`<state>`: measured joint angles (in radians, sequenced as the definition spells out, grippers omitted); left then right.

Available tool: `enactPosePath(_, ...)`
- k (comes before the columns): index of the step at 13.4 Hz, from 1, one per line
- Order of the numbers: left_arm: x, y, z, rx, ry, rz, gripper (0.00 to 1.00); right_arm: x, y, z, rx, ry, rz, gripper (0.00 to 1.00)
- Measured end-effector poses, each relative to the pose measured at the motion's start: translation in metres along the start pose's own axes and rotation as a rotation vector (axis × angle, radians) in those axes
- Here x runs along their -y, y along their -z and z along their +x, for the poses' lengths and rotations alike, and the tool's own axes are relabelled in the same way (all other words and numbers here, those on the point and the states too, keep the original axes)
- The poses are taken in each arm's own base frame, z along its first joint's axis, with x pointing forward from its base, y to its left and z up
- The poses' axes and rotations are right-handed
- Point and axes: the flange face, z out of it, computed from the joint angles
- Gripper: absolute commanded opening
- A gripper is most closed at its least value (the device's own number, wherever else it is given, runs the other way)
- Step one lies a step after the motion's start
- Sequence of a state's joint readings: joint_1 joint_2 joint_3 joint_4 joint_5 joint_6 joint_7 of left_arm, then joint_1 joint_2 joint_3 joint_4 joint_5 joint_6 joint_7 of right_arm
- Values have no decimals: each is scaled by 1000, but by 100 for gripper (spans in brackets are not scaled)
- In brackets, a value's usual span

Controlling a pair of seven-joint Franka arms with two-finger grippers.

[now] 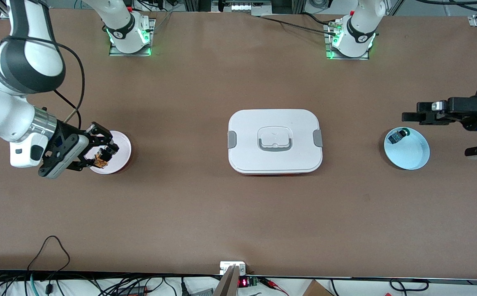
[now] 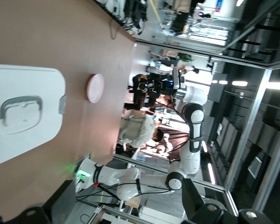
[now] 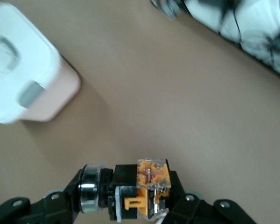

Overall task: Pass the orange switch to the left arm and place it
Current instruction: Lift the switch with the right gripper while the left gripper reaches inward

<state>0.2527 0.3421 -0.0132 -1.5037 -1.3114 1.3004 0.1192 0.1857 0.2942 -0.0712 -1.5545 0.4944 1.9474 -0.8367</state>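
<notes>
My right gripper [image 1: 105,155] is shut on the orange switch [image 1: 101,159] and holds it over the edge of a pink plate [image 1: 121,144] at the right arm's end of the table. In the right wrist view the switch [image 3: 147,189], with its black body, orange part and metal ring, sits clamped between the fingers [image 3: 186,207]. The white box [image 1: 246,127] with grey clips stands at the table's middle, also in the right wrist view [image 3: 18,79] and the left wrist view [image 2: 37,79]. My left gripper [image 1: 409,117] hangs in the air beside a pale blue plate [image 1: 411,154].
A small blue-bodied, green-capped switch [image 1: 395,137] lies on the pale blue plate at the left arm's end. The pink plate also shows in the left wrist view [image 2: 94,87]. Cables run along the table edge nearest the front camera.
</notes>
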Motion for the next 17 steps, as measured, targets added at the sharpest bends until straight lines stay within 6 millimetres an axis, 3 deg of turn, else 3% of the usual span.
enactPosePath(4,14,-18,22,10,-2,-124,100,45,-6,33,-123,169,117,9)
enactPosePath(10,7,-78,46,-25,-1,-179,100,68,-8,56,-474,492,271,8)
enactPosePath(15,22,-108,67,-60,40,-236,100,87,-53,69,-737,639,379,8)
enactPosePath(17,29,-134,76,-78,60,-235,100,96,-78,73,-824,653,463,8)
